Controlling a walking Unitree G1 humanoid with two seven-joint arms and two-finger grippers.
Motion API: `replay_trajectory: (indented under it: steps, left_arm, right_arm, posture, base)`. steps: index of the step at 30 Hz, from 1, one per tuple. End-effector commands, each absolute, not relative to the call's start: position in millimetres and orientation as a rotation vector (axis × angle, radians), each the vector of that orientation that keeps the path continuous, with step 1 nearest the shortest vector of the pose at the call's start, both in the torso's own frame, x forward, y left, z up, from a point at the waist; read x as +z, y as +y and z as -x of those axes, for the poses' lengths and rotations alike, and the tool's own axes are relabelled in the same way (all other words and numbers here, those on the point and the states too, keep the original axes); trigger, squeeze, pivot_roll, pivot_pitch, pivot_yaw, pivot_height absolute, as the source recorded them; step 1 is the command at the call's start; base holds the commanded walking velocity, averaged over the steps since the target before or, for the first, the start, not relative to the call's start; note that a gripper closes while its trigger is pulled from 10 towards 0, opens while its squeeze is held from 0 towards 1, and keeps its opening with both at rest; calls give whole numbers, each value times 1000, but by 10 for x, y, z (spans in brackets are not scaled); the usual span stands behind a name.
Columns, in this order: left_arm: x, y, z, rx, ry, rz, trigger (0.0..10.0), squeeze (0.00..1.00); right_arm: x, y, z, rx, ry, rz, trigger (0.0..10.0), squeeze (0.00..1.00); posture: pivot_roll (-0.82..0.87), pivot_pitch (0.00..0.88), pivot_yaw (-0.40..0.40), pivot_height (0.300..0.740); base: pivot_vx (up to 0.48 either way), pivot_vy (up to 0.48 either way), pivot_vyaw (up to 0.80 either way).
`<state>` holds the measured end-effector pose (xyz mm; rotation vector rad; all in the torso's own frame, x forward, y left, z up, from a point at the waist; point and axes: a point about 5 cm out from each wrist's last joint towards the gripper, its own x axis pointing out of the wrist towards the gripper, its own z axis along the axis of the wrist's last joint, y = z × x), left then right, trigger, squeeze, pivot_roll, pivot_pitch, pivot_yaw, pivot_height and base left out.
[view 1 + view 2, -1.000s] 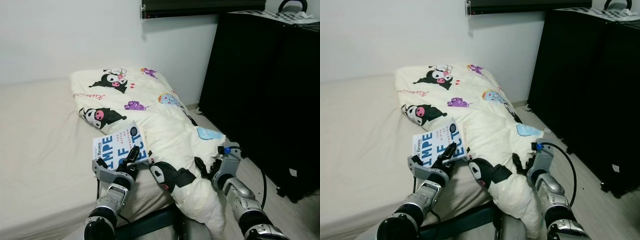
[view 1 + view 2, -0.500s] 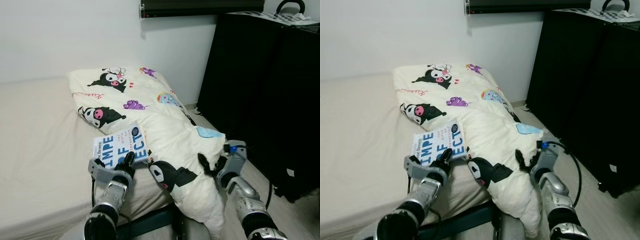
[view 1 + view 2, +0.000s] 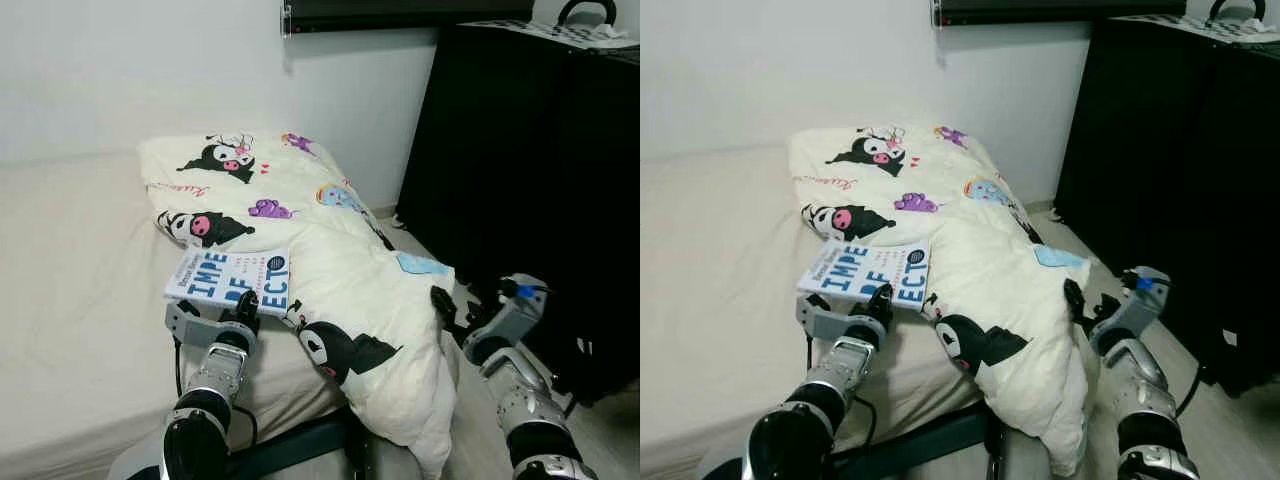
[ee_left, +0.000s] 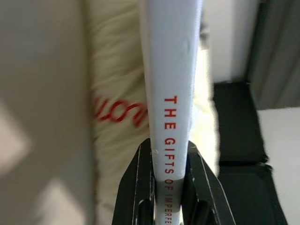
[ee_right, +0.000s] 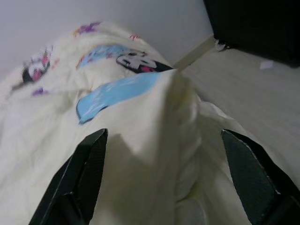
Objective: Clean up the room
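A white book (image 3: 232,280) with big blue letters hangs just above the bed, held at its lower edge by my left gripper (image 3: 243,318). In the left wrist view the book's spine (image 4: 171,93) with red lettering is pinched between the two black fingers (image 4: 140,187). A cream duvet (image 3: 330,250) printed with cartoon characters lies crumpled over the bed's right side and spills toward the floor. My right gripper (image 3: 440,303) stands open beside the duvet's hanging edge; in the right wrist view its fingers (image 5: 79,173) are spread wide either side of a fold of the duvet (image 5: 140,140).
The beige mattress (image 3: 70,280) stretches to the left against a white wall. A tall black wardrobe (image 3: 520,180) stands close on the right, leaving a narrow strip of light floor (image 3: 610,420). The dark bed frame (image 3: 290,445) shows below.
My left gripper has raised the book and carried it a little to the left. My right gripper has drawn back to the right, off the duvet's edge.
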<state>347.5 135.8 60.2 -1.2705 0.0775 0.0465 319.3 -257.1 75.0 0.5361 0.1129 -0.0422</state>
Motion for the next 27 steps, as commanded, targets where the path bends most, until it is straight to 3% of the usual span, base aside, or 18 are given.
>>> replay_trajectory:
  steps: [1,3,6,13,21,27]
  left_arm:
    - [1036,1529,-3682,-53,-119,1176,0,0]
    - [1036,1529,-3682,-53,-119,1176,0,0]
    - [1514,1785,-3785,-131,-316,1057,0,0]
    - [1731,1994,-3685,-130,-420,958,0,0]
    - [1735,2030,-3551,-128,-431,843,0,0]
    - [1665,2000,-3514,-123,-398,832,0,0]
  right_arm:
    - [724,-2617,-3158,-48,105,-606,10000,0]
    - [724,-2617,-3158,-48,105,-606,10000,0]
    - [698,-2672,-3191,-76,131,-648,10000,0]
    - [713,-2631,-3254,-68,152,-675,10000,0]
    - [734,-2482,-3295,55,157,-692,10000,0]
    - [637,-2491,-3306,-42,282,-653,10000,0]
  posture:
    - [-157,3,-54,468]
    - [-157,3,-54,468]
    - [-129,9,-51,468]
    - [-73,18,-49,468]
    - [-49,21,-52,468]
    - [-52,17,-53,468]
  base:
    - [0,0,0]
    - [0,0,0]
    - [0,0,0]
    - [0,0,0]
    - [0,0,0]
    - [0,0,0]
